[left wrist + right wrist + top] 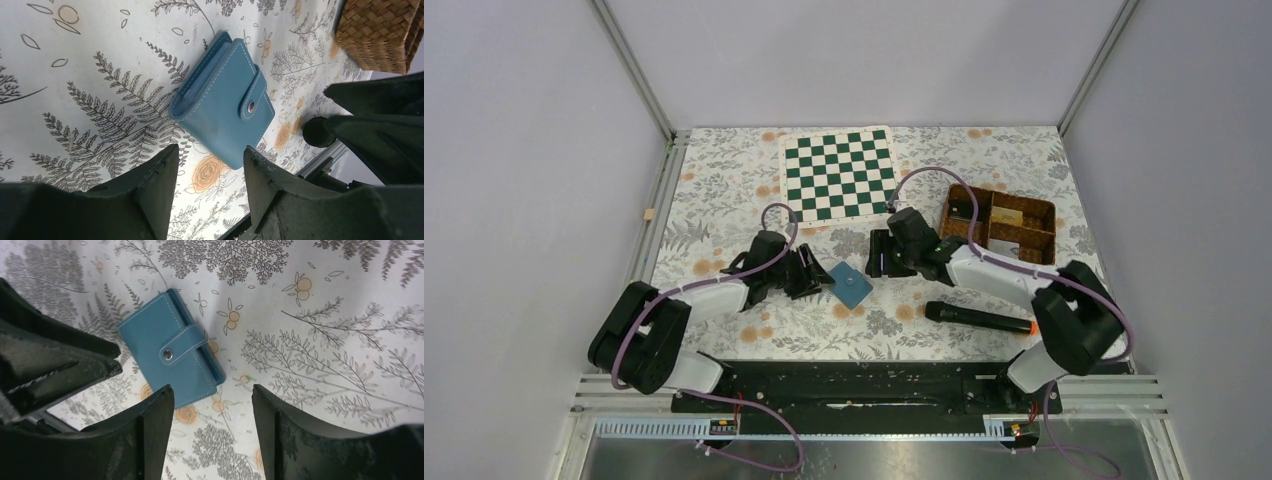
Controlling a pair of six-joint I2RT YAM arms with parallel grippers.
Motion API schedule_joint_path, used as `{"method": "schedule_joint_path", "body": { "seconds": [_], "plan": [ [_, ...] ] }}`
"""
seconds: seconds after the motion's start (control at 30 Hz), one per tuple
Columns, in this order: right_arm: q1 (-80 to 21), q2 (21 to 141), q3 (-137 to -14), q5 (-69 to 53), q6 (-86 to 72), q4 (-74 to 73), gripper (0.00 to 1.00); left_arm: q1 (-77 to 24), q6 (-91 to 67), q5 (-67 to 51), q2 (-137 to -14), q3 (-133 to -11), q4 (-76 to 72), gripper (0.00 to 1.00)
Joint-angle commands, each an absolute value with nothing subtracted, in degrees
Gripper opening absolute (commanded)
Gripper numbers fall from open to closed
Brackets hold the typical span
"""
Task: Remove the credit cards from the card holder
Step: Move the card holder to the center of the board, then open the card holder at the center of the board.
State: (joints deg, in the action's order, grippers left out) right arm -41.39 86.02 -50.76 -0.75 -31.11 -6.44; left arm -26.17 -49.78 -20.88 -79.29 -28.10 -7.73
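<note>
Top external view: the blue card holder [852, 285] lies flat and closed on the flowered desk [724, 200] between my two arms. My left fingers [812, 273] are just beside its left corner and my right fingers [879, 253] just off its upper right side. Both pairs stand apart and hold nothing. From the left wrist, the holder sits straight ahead of the gap, its folded spine turned towards my tips. Its strap [251, 106], snapped down on the top face, wraps over the far edge, and light-blue pockets show along the open end on the left. From the right wrist it lies ahead and off to the left of the gap, not in line. No credit cards are in sight; I judge them tucked inside. The holder looks close to square, so the axis that matters is spine to strap, running away from my left arm. I reckon the left fingers are better lined up to pin it, and the right to lift the strap.
</note>
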Motion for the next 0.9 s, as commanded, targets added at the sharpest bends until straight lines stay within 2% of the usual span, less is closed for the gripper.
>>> {"method": "schedule_joint_path", "body": {
  "seconds": [0.0,0.13,0.33,0.5,0.67,0.87],
  "plan": [
    [-40.72,91.53,-53.99,-4.51,-29.43,-3.35,0.63,-26.01,-48.48,-23.18,-81.25,-29.33,-11.18,0.50],
    [-40.64,95.27,-54.77,-7.92,-28.73,-1.00,0.58,-26.01,-46.71,-21.97,-81.09,-29.57,-10.00,0.48],
    [-40.59,98.86,-54.21,-12.06,-28.38,2.72,0.56,-26.00,-45.62,-21.11,-81.80,-29.63,-10.59,0.46],
    [-40.59,98.77,-52.00,-14.91,-29.23,5.76,0.46,-26.02,-45.65,-22.11,-83.57,-29.64,-11.92,0.46],
    [-40.63,96.31,-48.54,-15.67,-29.98,7.04,0.27,-26.46,-46.30,-24.71,-85.00,-28.87,-14.42,0.45],
    [-40.56,93.95,-44.52,-16.50,-31.97,8.94,0.24,-28.67,-46.53,-25.98,-86.89,-28.94,-16.23,0.42]
  ]
}}
